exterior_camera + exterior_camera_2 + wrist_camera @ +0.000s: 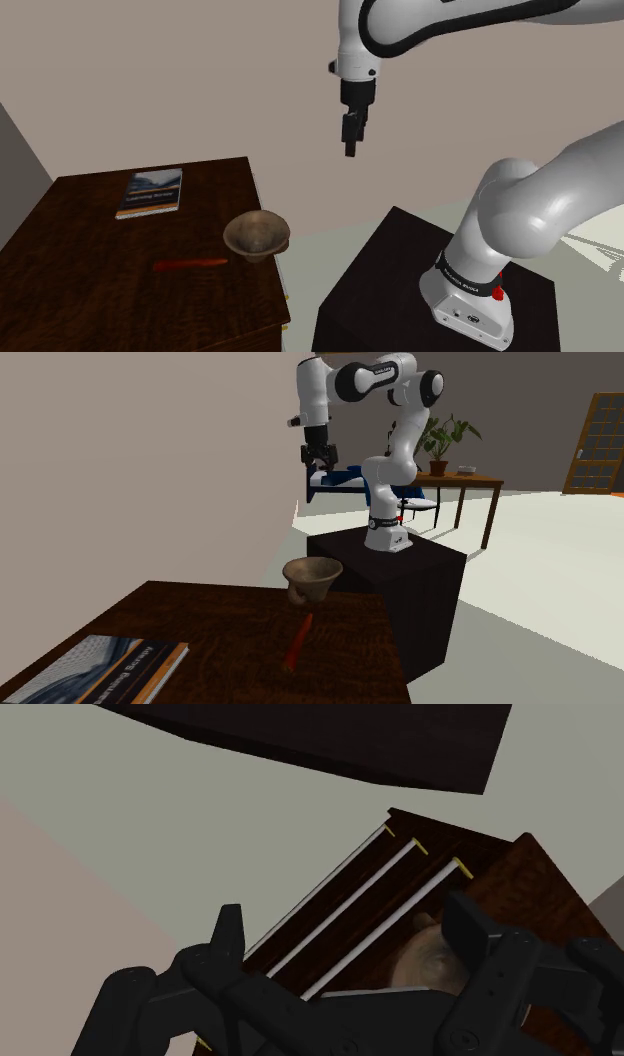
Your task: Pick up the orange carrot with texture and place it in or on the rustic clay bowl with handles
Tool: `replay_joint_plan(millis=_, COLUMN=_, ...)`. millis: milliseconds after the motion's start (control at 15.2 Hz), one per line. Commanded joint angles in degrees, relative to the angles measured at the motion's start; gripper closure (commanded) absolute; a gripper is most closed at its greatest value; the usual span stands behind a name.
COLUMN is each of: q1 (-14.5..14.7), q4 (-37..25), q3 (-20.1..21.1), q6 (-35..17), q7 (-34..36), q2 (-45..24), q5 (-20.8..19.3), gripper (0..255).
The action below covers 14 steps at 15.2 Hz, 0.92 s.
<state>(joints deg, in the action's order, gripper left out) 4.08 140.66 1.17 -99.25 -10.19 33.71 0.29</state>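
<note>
**Operator:** Where is the carrot (190, 264) lying?

**Technician:** It is lying flat on the dark wooden table (80, 260), toward the edge facing the stand (380, 275). The brown clay bowl (257, 234) is standing upright just beside it at that edge.

**Operator:** And the gripper (351, 140)?

**Technician:** It is hanging high beyond that edge, its fingers (228, 929) standing apart, clasping nothing. A book (150, 191) is lying near the edge farthest back in the shoulder view.

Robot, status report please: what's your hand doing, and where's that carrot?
Black two-finger gripper open, empty, hanging high. Thin orange-red carrot lying on dark wooden table, near brownish bowl. Nothing between them.
</note>
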Motion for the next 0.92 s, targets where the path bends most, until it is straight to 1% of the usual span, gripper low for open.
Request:
replay_joint_plan(millis=0, q1=1.0, q4=0.36, q3=0.76, q6=-4.16, q7=-0.29, q2=-3.04, q5=0.67, gripper=0)
replay_joint_plan(millis=396, q1=3.69, q4=-0.93, q3=3.05, q6=-15.03, q7=-1.23, q2=-13.3, q5=2.08, gripper=0)
replay_joint_plan(millis=858, q1=6.33, q4=-5.5, q3=5.93, q6=-25.77, q7=-2.01, q2=-26.35, q5=2.47, gripper=0)
